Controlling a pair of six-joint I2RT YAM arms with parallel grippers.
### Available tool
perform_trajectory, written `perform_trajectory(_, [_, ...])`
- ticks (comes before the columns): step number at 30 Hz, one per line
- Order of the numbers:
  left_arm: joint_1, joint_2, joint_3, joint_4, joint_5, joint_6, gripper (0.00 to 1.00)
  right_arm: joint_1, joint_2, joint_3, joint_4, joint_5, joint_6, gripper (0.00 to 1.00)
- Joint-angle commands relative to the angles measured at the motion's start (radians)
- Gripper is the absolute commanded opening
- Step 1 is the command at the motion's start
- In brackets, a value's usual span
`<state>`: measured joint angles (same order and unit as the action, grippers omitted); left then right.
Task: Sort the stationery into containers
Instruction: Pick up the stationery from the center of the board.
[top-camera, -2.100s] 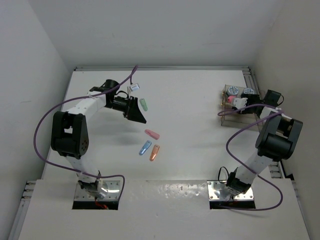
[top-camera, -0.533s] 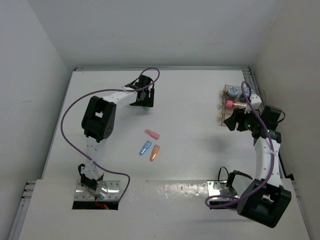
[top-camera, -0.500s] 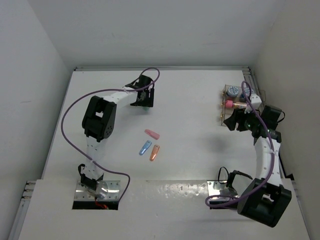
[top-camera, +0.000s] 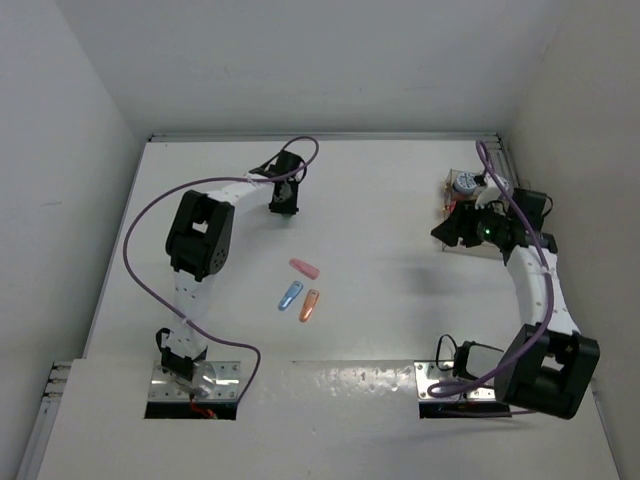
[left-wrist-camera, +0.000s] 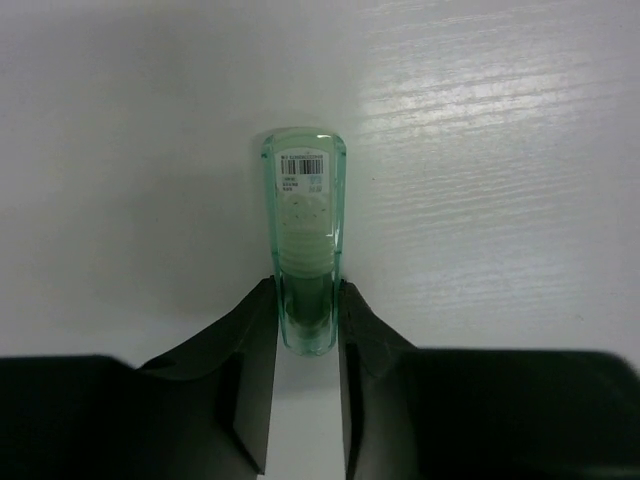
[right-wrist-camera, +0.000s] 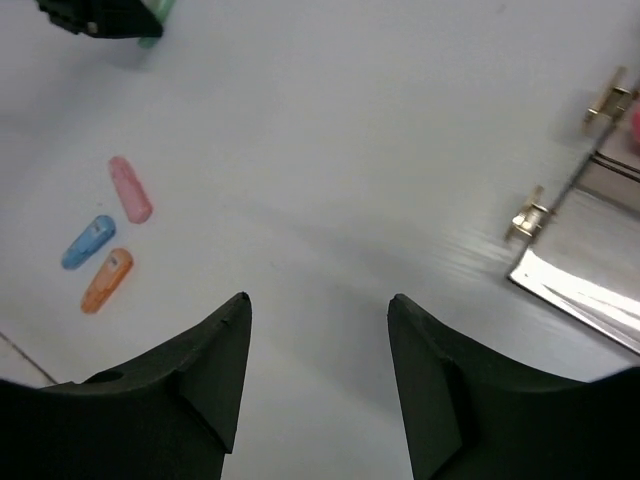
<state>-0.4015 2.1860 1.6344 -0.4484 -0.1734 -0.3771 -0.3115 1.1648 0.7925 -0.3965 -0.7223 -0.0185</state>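
Note:
A green capsule (left-wrist-camera: 305, 230) with a barcode label lies on the white table, and my left gripper (left-wrist-camera: 307, 285) is shut on its near end. From above, that gripper (top-camera: 285, 199) sits at the far left-centre and covers the capsule. A pink capsule (top-camera: 304, 268), a blue one (top-camera: 290, 294) and an orange one (top-camera: 310, 305) lie loose mid-table. The clear container (top-camera: 452, 196) stands at the far right with a blue-and-white roll (top-camera: 465, 183) inside. My right gripper (top-camera: 450, 228) hovers open just left of it, and its wrist view shows nothing between the jaws (right-wrist-camera: 319, 297).
In the right wrist view the container's reflective base edge (right-wrist-camera: 575, 290) and brass clasps (right-wrist-camera: 529, 214) show at the right. The pink (right-wrist-camera: 131, 189), blue (right-wrist-camera: 88, 242) and orange (right-wrist-camera: 107, 280) capsules lie at the left. White walls border the table at left, back and right.
My left gripper has closed on the green capsule. The right arm has swung its gripper leftward, away from the container, and it now faces the table's middle.

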Motion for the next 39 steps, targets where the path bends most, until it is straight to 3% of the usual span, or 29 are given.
perform_trajectory(1, [0.029,-0.032,-0.010,0.025,0.113,0.101,0.17,0.084,0.045,0.089,0.018,-0.040,0.064,0.56])
perform_trajectory(2, [0.036,-0.054,-0.015,0.033,0.158,0.131,0.08,0.125,0.067,0.114,0.028,-0.042,0.071,0.56])
perform_trajectory(3, [0.042,-0.074,-0.043,0.040,0.226,0.189,0.06,0.147,0.073,0.126,0.036,-0.042,0.072,0.56])
perform_trajectory(5, [0.079,-0.162,-0.088,0.085,0.528,0.250,0.06,0.216,0.081,0.148,0.065,-0.043,0.046,0.56])
perform_trajectory(9, [0.119,-0.308,-0.223,0.174,1.005,0.215,0.07,0.342,0.049,0.166,0.073,-0.057,-0.213,0.58])
perform_trajectory(12, [0.101,-0.330,-0.211,0.070,1.164,0.205,0.01,0.463,-0.011,0.131,0.114,-0.048,-0.414,0.57])
perform_trajectory(17, [0.035,-0.430,-0.292,0.047,1.190,0.195,0.02,0.606,-0.014,0.175,-0.047,-0.039,-0.817,0.60])
perform_trajectory(25, [-0.011,-0.502,-0.351,0.057,1.186,0.199,0.05,0.802,0.018,0.189,-0.131,0.050,-1.170,0.60])
perform_trajectory(31, [-0.036,-0.502,-0.349,0.047,1.181,0.201,0.06,0.867,0.053,0.177,-0.122,0.092,-1.287,0.59])
perform_trajectory(39, [-0.082,-0.479,-0.324,0.016,1.169,0.216,0.10,0.901,0.107,0.182,-0.025,0.130,-1.293,0.59])
